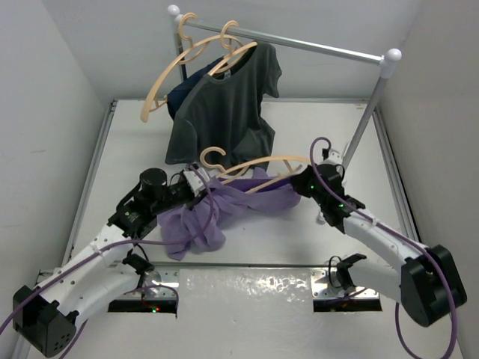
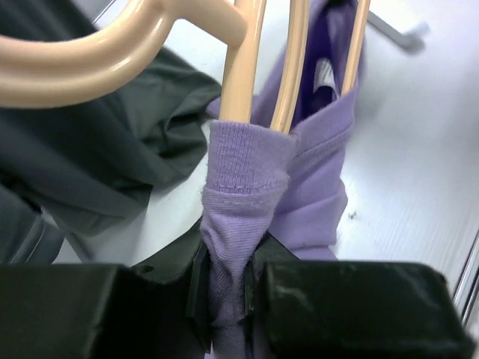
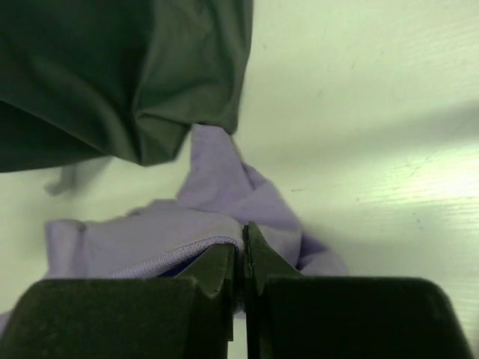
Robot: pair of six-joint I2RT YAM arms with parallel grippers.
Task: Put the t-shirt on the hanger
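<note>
- T-shirt, lavender, lies bunched on the white table in front of and under the hanger. Its upper part is drawn up to the hanger's arms.
- Left gripper sits just in front of the hanger's hook end. It is clamped narrow on a gathered fold of the t-shirt. In its wrist view the ribbed collar edge wraps the hanger's bars right above the fingers.
- Right gripper sits at the hanger's opposite end, over the t-shirt's edge. Its jaws are pressed fully together, with the tips at a stitched hem. I cannot tell whether any cloth is caught between them.
- The hanger itself is raised off the table between the two grippers, with its hook toward the left arm's side. Its pale wooden bars run down into the collar.
- Just behind the hanger's hook, a dark grey t-shirt hangs from a second wooden hanger.
- A navy garment shows behind the grey shirt, farther from the hanger.
- It hangs from another wooden hanger.
- Farthest from the hanger, the metal rail carries these on white-capped posts.
</note>
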